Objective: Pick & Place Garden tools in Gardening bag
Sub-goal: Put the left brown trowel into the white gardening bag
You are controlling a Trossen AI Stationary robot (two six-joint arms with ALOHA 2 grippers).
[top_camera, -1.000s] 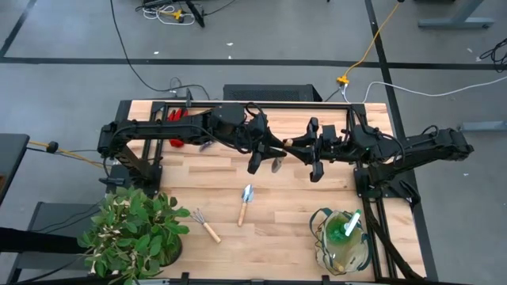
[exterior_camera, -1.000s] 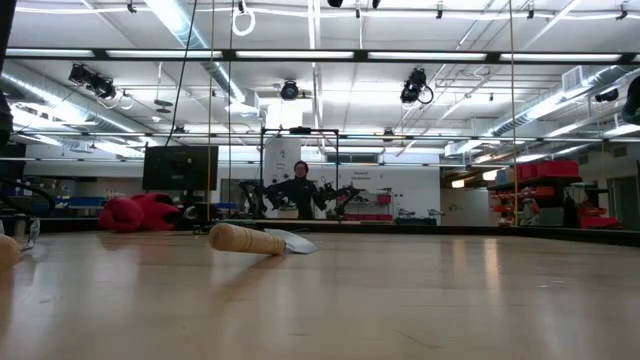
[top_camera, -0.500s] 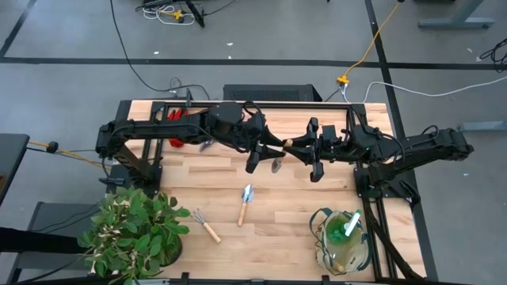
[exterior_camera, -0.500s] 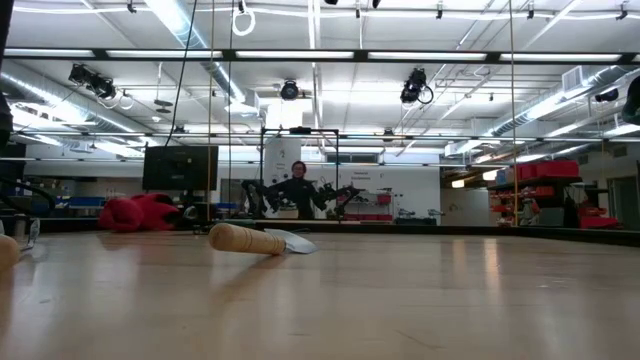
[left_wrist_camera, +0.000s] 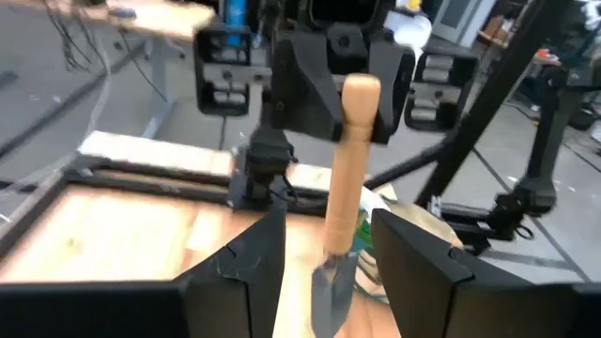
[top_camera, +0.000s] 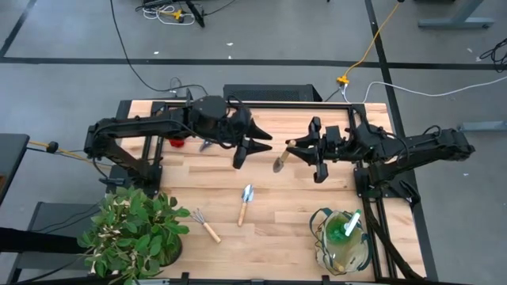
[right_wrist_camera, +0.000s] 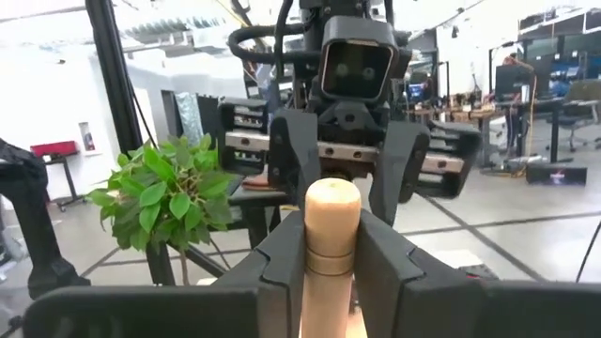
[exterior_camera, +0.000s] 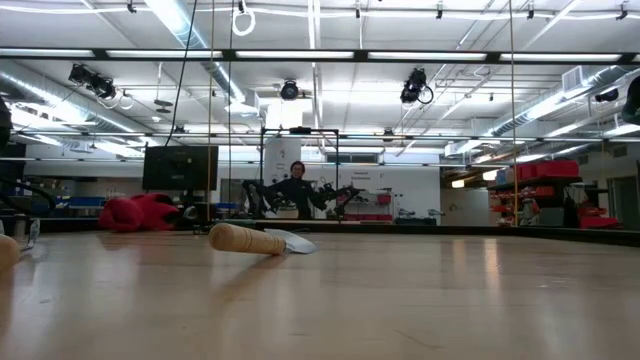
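The trowel (top_camera: 282,157) hangs above the middle of the counter (top_camera: 261,229), clamped by its wooden handle in the right hand (top_camera: 305,150). Its silver blade points down toward the counter, and the left hand (top_camera: 249,150) faces it from just beside the blade with its two fingers spread apart and nothing between them.

In the left wrist view the same trowel (left_wrist_camera: 343,188) stands between that hand's own fingers (left_wrist_camera: 249,258) without touching either, its handle end gripped in the right hand (left_wrist_camera: 352,99) beyond. The right wrist view shows the handle's rounded end (right_wrist_camera: 331,235) pinched tight between the right fingers (right_wrist_camera: 282,253), with the left hand (right_wrist_camera: 347,155) open opposite and the potted plant (right_wrist_camera: 164,197) behind.

The gardening bag (top_camera: 342,237) sits at the counter's near right corner, well apart from both hands, with a green-and-white item (top_camera: 348,226) inside. A second trowel (top_camera: 245,203) and a small rake (top_camera: 204,224) lie on the near half of the counter, the rake near the potted plant (top_camera: 131,233). Red gloves (top_camera: 176,119) lie at the far left, partly under the left arm.

The low view shows neither hand, only a trowel (exterior_camera: 255,240) lying on the counter and the red gloves (exterior_camera: 140,212) farther back.
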